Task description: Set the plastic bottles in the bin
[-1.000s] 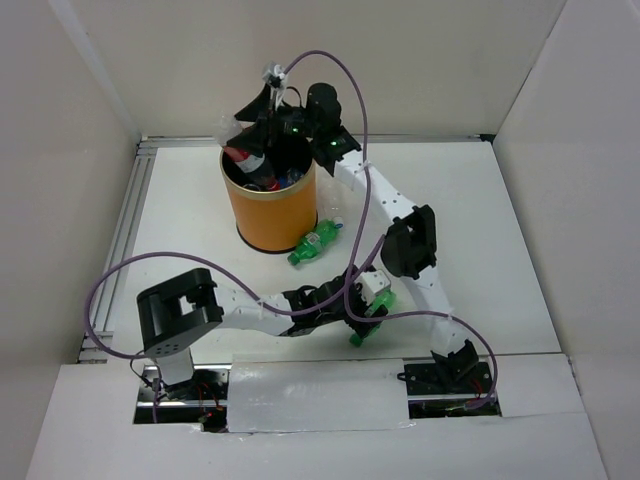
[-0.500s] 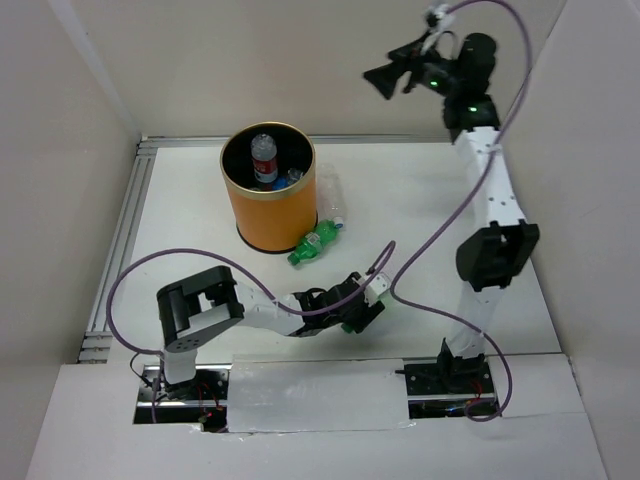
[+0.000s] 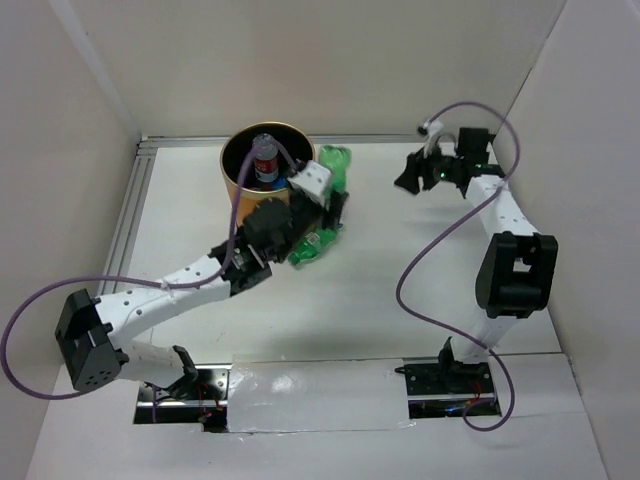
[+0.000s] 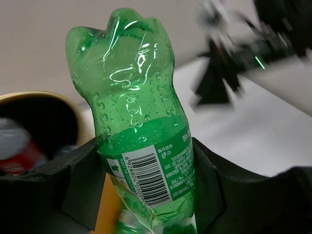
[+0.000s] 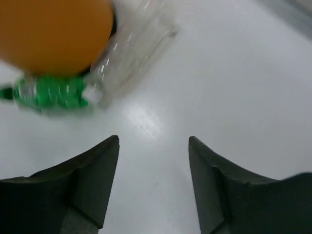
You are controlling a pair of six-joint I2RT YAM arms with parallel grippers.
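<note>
My left gripper [image 3: 332, 192] is shut on a green labelled plastic bottle [image 3: 337, 160] and holds it bottom-up just right of the rim of the orange bin [image 3: 232, 187]. In the left wrist view the bottle [image 4: 139, 112] stands between my fingers [image 4: 83, 185], with the bin [image 4: 73, 114] at the left. A red-labelled bottle [image 3: 265, 165] stands inside the bin. A second green bottle [image 3: 314, 246] lies on the table at the bin's foot. My right gripper [image 3: 407, 176] is open and empty above the table, right of the bin. Its wrist view shows the bin [image 5: 53, 34], the green bottle [image 5: 48, 92] and a clear bottle [image 5: 136, 53].
White walls enclose the table on three sides, with a metal rail [image 3: 130, 220] along the left edge. The right arm's purple cable [image 3: 430, 250] loops over the right side of the table.
My left gripper has carried the green bottle from the near table up to the bin's right rim. My right arm has come away from the bin, swung high and come down at the right, empty.
</note>
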